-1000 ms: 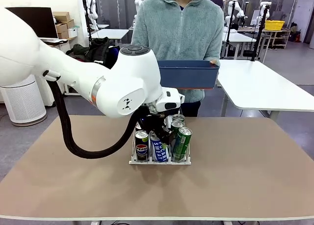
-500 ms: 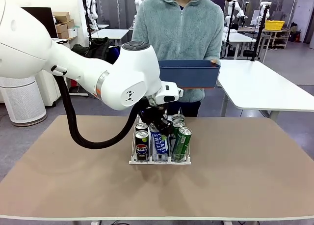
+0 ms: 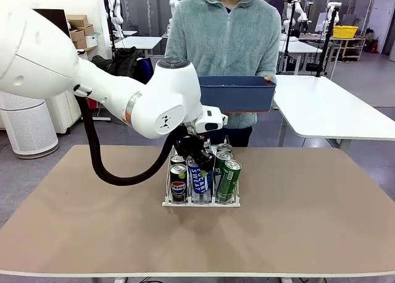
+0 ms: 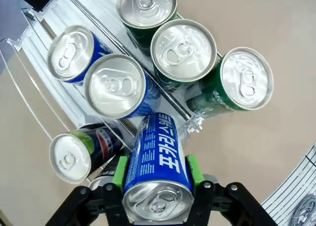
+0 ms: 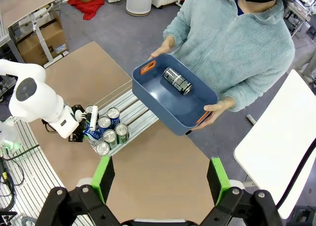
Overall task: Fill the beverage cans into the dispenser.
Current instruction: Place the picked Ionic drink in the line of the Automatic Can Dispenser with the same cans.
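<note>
My left gripper (image 4: 157, 174) is shut on a blue Pocari Sweat can (image 4: 157, 162), green pads (image 4: 120, 172) on both sides. In the front view this can (image 3: 199, 181) leans slightly at the front of the dispenser's (image 3: 202, 203) middle lane, with the left gripper (image 3: 197, 157) above it. Two more blue cans (image 4: 116, 85) stand behind it, three green cans (image 4: 183, 48) fill the neighbouring lane, and a Pepsi can (image 4: 79, 152) stands in the other outer lane. My right gripper (image 5: 161, 179) hangs open high above the table. A dark can (image 5: 177, 80) lies in the blue bin (image 5: 148, 95).
A person in a grey-green fleece stands at the far side, holding the blue bin (image 3: 237, 92) in both hands above the table's far edge. The dispenser (image 5: 123, 117) sits mid-table with its back end at the table's far edge and bare brown tabletop (image 3: 308, 221) on the other sides.
My left arm has shifted and dipped slightly, and the blue can in its grip has gone from clearly tilted to nearly upright at the front of the middle lane.
</note>
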